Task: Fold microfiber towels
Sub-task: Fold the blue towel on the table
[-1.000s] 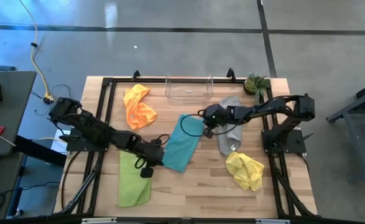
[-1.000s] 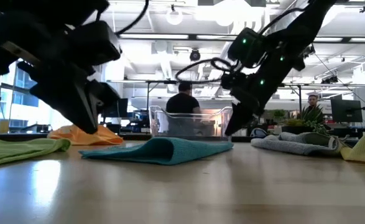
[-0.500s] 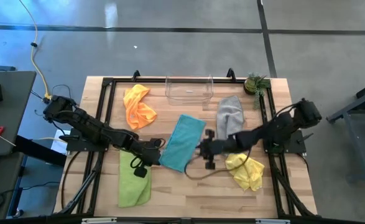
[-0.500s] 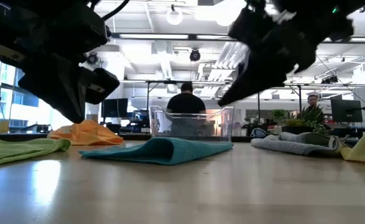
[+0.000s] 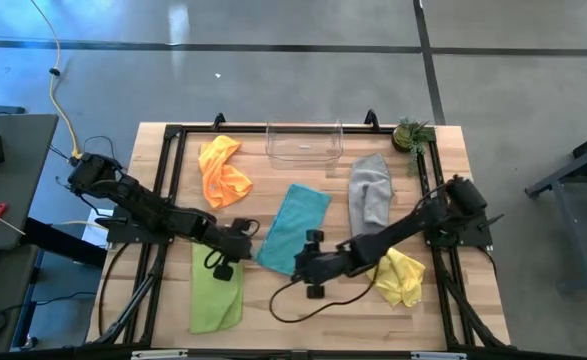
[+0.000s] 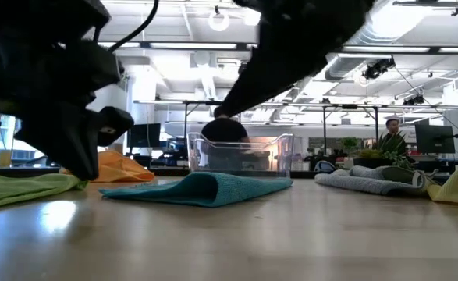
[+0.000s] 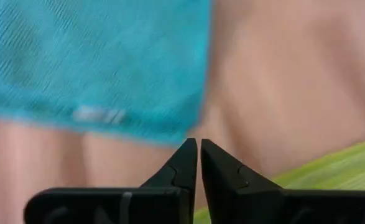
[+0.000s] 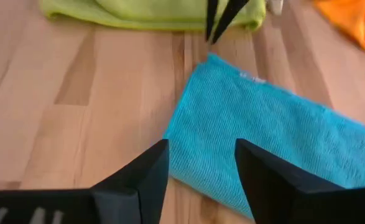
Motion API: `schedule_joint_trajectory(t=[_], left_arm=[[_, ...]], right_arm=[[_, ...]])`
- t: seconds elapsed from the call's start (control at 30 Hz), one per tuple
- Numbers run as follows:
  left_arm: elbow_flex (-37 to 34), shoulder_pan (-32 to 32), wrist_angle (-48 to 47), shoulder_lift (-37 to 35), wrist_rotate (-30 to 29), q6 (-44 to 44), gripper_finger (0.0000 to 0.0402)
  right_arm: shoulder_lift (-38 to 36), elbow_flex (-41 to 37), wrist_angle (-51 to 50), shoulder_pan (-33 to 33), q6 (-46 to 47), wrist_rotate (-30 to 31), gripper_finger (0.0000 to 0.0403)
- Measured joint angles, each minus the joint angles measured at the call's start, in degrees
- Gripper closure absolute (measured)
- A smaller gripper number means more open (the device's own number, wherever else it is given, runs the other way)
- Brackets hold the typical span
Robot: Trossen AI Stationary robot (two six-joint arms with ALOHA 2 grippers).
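The teal towel [image 5: 293, 228] lies folded flat in the middle of the table, its fold raised toward the near side [image 6: 201, 189]. My left gripper [image 7: 199, 147] is shut and hovers over bare wood just off the towel's near left corner, between it and the lime green towel [image 5: 216, 290]. My right gripper [image 8: 201, 158] stands open above the teal towel's near edge [image 8: 188, 155] and touches nothing. The orange towel [image 5: 223, 170], grey towel [image 5: 370, 200] and yellow towel [image 5: 398, 275] lie crumpled around it.
A clear plastic bin [image 5: 304, 142] stands at the table's far edge, with a small plant [image 5: 411, 133] at the far right corner. A black cable loops over the wood near the front [image 5: 318, 305]. People show in the room beyond the table.
My right gripper has swung from the teal towel's far right corner to its near edge, passing along the towel's right side. My left gripper has drawn back a little toward the table's left edge. The teal towel lies as before.
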Motion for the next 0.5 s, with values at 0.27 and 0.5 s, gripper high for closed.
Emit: schedule_joint_trajectory(t=[0.27, 0.5], left_arm=[[0.0, -0.7, -1.9, 0.5, -0.3, 0.6, 0.0398], [0.0, -1.1, -1.4, 0.5, -0.2, -2.4, 0.0401]], right_arm=[[8.9, 10.0, -8.7, -0.6, 3.3, -3.9, 0.0278], [11.7, 10.3, -13.0, -2.9, 4.8, -7.7, 0.0352]])
